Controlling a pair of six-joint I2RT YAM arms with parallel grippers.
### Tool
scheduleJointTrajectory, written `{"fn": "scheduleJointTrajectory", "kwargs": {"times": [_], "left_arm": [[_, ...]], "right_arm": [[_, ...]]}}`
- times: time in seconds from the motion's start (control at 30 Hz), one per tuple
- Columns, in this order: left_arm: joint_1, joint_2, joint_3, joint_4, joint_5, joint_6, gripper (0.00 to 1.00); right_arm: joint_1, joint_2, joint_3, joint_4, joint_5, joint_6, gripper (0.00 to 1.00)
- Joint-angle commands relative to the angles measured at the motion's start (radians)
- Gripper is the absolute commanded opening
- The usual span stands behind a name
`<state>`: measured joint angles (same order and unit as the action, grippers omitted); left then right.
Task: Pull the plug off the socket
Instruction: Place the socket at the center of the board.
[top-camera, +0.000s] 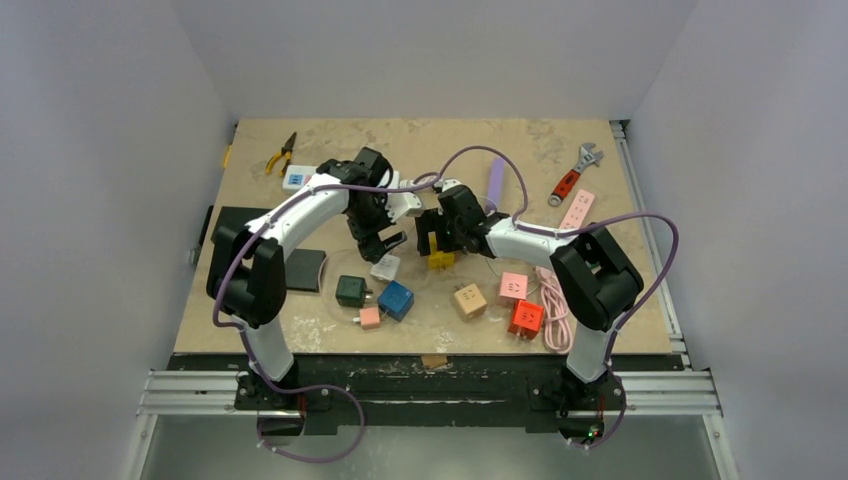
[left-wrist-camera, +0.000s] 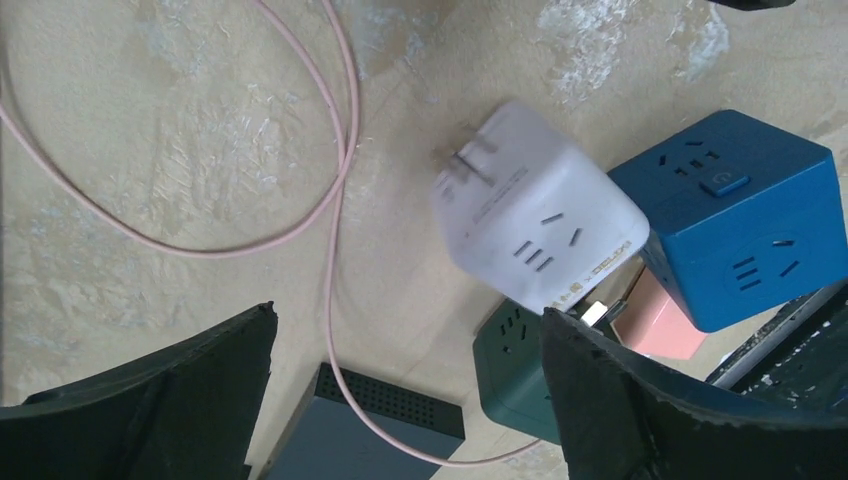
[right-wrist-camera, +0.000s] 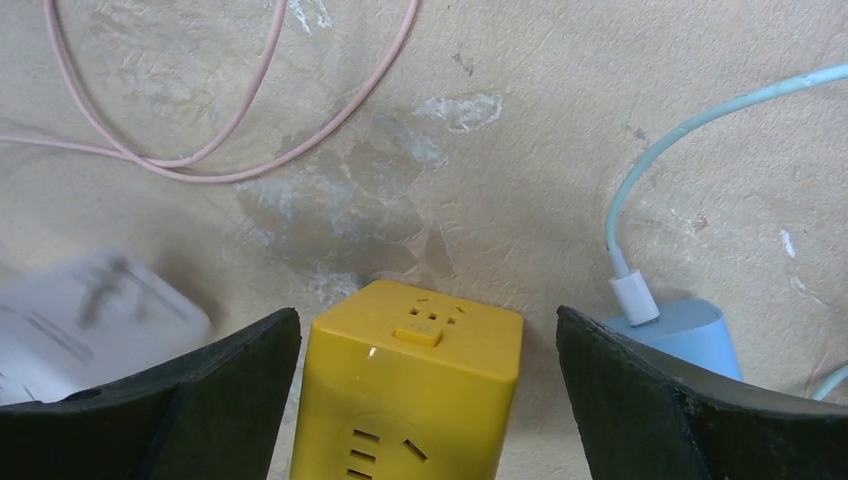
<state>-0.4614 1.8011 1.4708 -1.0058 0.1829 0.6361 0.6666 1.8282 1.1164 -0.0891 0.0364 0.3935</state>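
A white plug cube (left-wrist-camera: 540, 225) with bare metal prongs (left-wrist-camera: 465, 160) lies on the table, apart from every socket; it looks blurred. It also shows in the top view (top-camera: 385, 267). My left gripper (left-wrist-camera: 408, 330) is open and empty above it, and shows in the top view (top-camera: 385, 243). A yellow socket cube (right-wrist-camera: 410, 390) stands upright between the open fingers of my right gripper (right-wrist-camera: 428, 330), with a gap on each side. In the top view the yellow cube (top-camera: 441, 260) sits under the right gripper (top-camera: 432, 243).
A blue cube (left-wrist-camera: 730, 215), a dark green cube (left-wrist-camera: 515, 370) and a small pink block (left-wrist-camera: 655, 325) sit close to the white cube. A light blue charger with a cable lies right of the yellow cube. A thin pink cable (left-wrist-camera: 335, 200) loops across the table. A wrench (top-camera: 574, 174) and pliers (top-camera: 281, 154) lie at the back.
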Motion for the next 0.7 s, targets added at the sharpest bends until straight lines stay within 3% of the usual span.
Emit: {"fn": "scheduleJointTrajectory", "kwargs": {"times": [0.0,0.37,0.67], "left_arm": [[0.003,-0.019,-0.008,0.056,0.059,-0.052,1.00],[0.142,-0.116,0.016,0.136,0.332,-0.119,1.00],[0.192,-0.114,0.015,0.278,0.374,-0.178,1.00]], "right_arm": [[-0.002,-0.038,0.031,0.012,0.042,0.001,0.98],[-0.079,-0.254,0.029,-0.052,0.080,-0.037,0.99],[-0.223,-0.395,-0.049,-0.070,0.098,-0.040,0.99]]}}
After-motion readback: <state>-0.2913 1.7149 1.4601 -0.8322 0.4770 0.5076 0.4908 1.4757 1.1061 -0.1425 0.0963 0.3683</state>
